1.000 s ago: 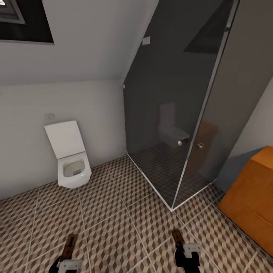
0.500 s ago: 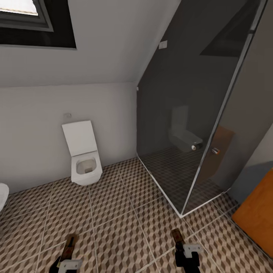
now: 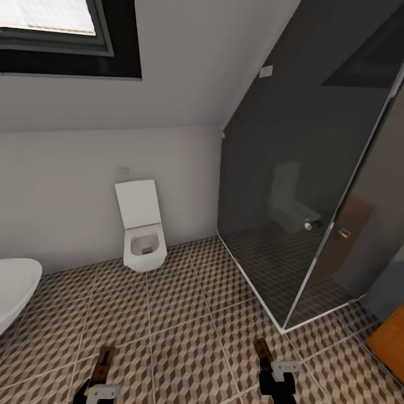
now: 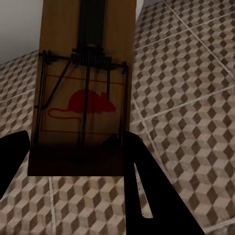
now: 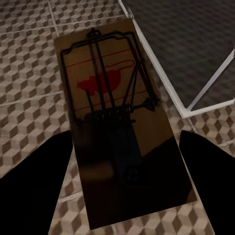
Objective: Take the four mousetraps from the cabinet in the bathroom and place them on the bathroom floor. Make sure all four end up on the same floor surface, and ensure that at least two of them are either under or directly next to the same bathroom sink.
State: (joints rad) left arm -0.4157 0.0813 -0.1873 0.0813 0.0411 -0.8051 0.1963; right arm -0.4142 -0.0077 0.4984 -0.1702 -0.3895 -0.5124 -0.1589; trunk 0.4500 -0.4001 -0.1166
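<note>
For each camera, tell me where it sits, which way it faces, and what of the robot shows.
Head view: from the robot's head, forward and down at the toilet, shower enclosure and bathroom floor; both pincers at the bottom edge.
Left wrist view: along the left pincer, holding a mousetrap above the tiles.
Right wrist view: along the right pincer, holding another mousetrap.
Shared: cube-patterned floor; both traps.
</note>
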